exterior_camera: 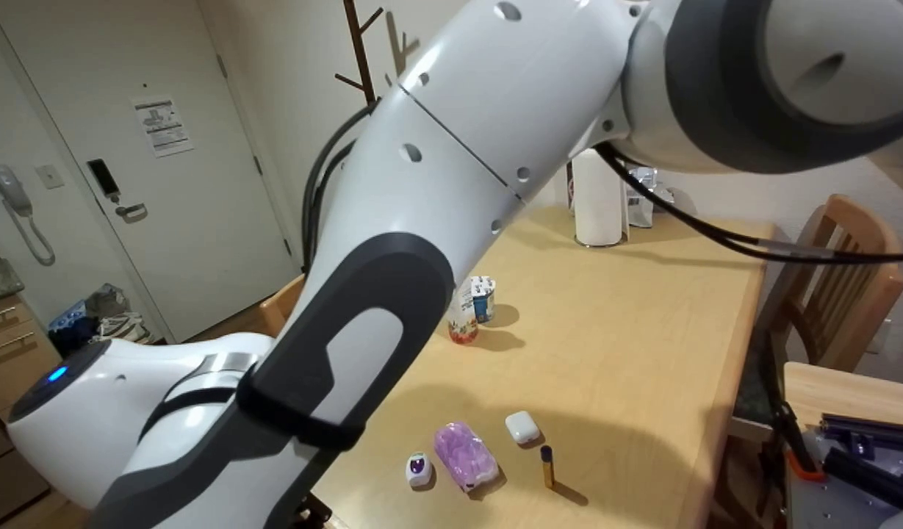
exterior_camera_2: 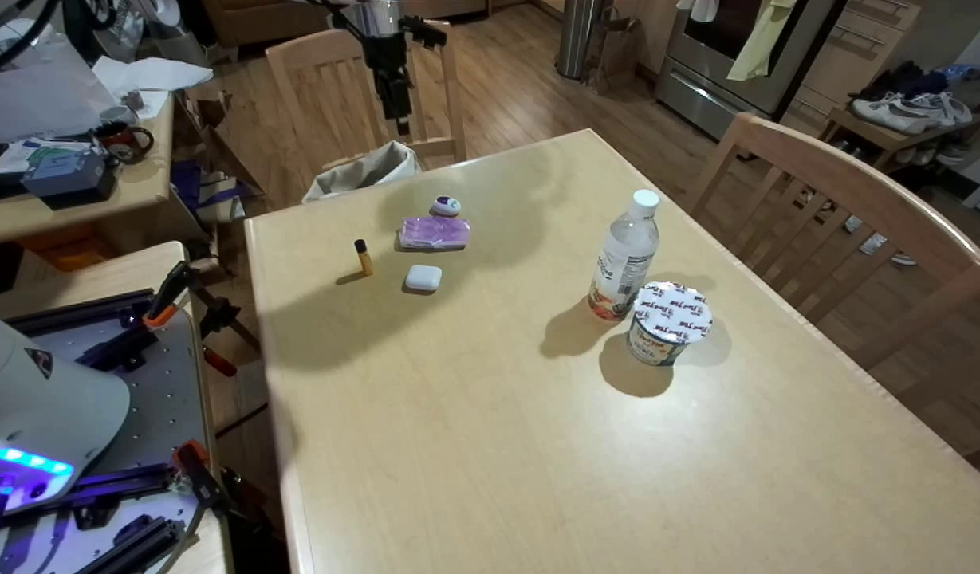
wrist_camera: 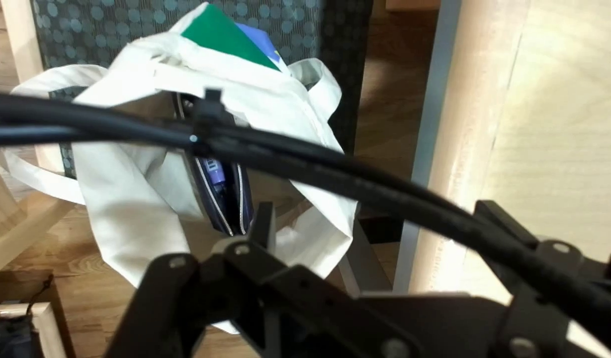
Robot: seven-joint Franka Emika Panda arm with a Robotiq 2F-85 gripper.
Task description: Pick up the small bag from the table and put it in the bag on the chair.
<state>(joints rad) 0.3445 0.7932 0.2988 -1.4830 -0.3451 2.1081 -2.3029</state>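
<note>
The small bag [wrist_camera: 226, 201], a dark navy pouch with its zip edges parted and a purple item inside, lies in the white cloth bag [wrist_camera: 131, 209] in the wrist view. Black cables cross in front of it. The white bag sits on the chair [wrist_camera: 136, 20] and also shows behind the table edge in an exterior view [exterior_camera_2: 370, 171]. My gripper [wrist_camera: 385, 223] is open and empty, its fingers wide apart. One finger is over the white bag, the other over the edge of the table [wrist_camera: 559, 124]. In an exterior view the gripper [exterior_camera_2: 398, 112] points down above the white bag.
On the table stand a purple packet [exterior_camera_2: 434, 233], a small white-purple item [exterior_camera_2: 446, 206], a white case [exterior_camera_2: 423, 277], a yellow tube [exterior_camera_2: 364, 257], a bottle [exterior_camera_2: 623, 259] and a cup [exterior_camera_2: 669, 319]. A paper roll [exterior_camera: 598, 198] stands at the far end. Another chair [exterior_camera_2: 864, 207] stands alongside.
</note>
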